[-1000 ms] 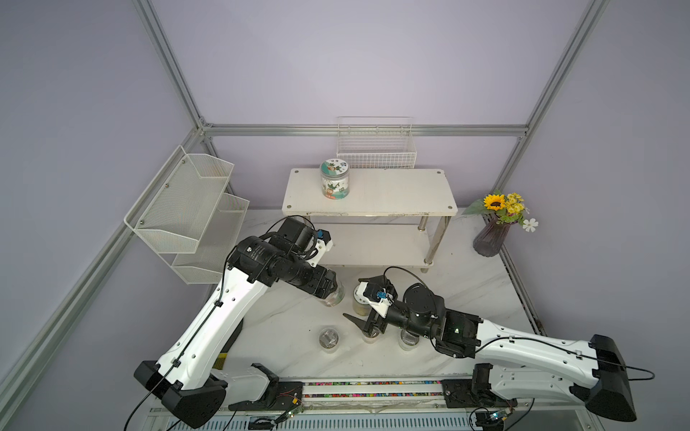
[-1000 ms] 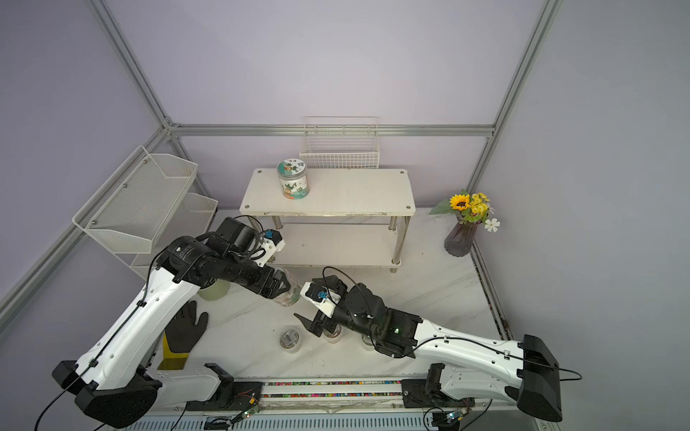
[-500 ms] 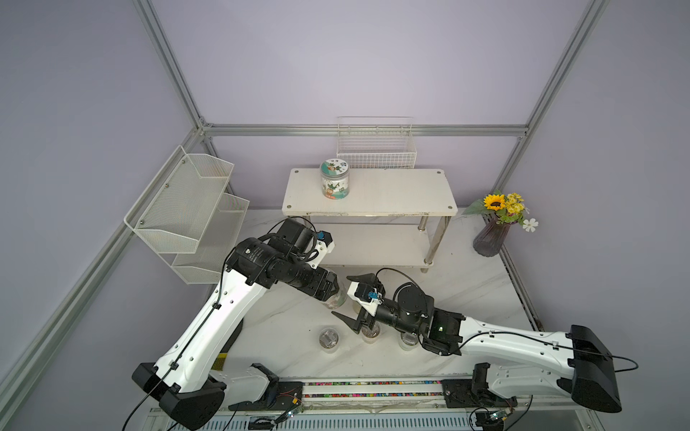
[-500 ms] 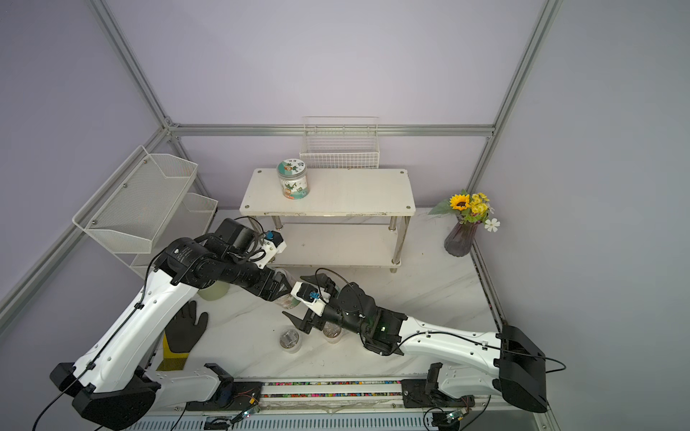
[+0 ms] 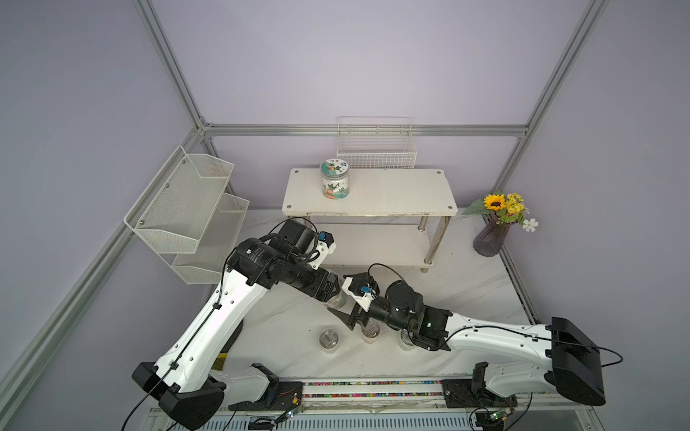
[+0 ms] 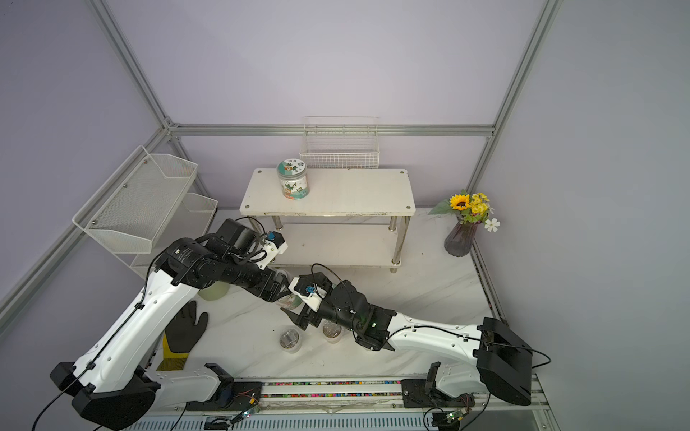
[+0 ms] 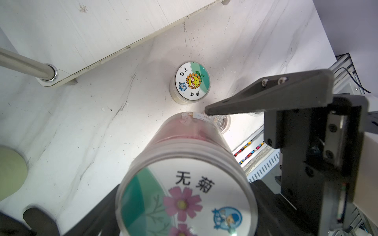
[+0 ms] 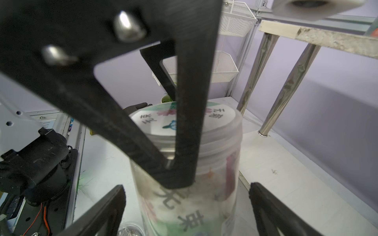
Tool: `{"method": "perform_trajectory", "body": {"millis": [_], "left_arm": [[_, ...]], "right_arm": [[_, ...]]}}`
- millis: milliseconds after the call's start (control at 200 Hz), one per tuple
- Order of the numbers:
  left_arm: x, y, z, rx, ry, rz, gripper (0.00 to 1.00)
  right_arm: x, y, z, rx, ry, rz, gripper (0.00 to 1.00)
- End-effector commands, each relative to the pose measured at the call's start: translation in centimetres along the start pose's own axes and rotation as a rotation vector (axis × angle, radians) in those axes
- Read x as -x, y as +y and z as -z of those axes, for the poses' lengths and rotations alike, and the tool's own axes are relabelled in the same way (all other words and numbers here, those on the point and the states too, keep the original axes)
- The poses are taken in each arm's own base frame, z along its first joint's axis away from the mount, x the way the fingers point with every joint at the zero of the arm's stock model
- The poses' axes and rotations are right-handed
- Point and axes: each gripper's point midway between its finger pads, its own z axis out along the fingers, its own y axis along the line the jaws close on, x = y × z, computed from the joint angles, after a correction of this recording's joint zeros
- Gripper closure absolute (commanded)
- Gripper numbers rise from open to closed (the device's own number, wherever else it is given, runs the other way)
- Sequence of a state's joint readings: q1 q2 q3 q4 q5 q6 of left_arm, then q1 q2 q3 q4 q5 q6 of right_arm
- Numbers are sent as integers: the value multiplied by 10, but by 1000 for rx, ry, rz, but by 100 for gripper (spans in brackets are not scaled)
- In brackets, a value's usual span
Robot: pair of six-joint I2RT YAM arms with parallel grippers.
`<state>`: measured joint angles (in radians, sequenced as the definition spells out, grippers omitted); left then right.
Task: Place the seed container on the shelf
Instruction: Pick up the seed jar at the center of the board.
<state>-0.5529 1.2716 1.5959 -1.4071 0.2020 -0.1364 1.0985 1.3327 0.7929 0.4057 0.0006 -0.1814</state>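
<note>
My left gripper (image 5: 335, 297) is shut on a seed container (image 7: 185, 163), a clear jar with a pink-flower lid, held above the table in front of the shelf (image 5: 392, 194). In both top views the jar (image 6: 292, 298) is mostly hidden between the two arms. My right gripper (image 5: 345, 312) is open. In its wrist view its fingers (image 8: 98, 214) stand on either side of the jar's lower part (image 8: 204, 204), with a gap on each side. The white two-tier shelf has chrome legs. Another printed jar (image 5: 335, 183) stands on its top board at the left.
Small foil-topped pots (image 5: 328, 339) stand on the table below the grippers, and a sunflower-lid jar (image 7: 191, 83) stands near the shelf's foot. A flower vase (image 5: 492, 239) is at the right, a mesh rack (image 5: 186, 212) at the left, a wire basket (image 5: 375, 149) behind, and a black glove (image 6: 185, 332) by the left arm.
My right arm has moved left and towards the shelf, bringing its open jaws to either side of the held jar. The left arm has hardly moved.
</note>
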Motion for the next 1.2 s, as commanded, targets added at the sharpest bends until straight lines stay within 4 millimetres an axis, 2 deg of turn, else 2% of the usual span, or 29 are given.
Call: {"method": "perform_trajectory", "body": {"millis": [0,685,1195], "left_arm": [[9,-11,9,-40,-61,-42,57],[5,-18,4,-55,-41,-60,52],[3,-21,4,-69,-37,-67,50]], "right_arm": [[28,-5,-2,2,-91,-23,3],[36,-12,-25,13,-129,-32,3],[35,-23,-27,1,-132,-67,3]]}}
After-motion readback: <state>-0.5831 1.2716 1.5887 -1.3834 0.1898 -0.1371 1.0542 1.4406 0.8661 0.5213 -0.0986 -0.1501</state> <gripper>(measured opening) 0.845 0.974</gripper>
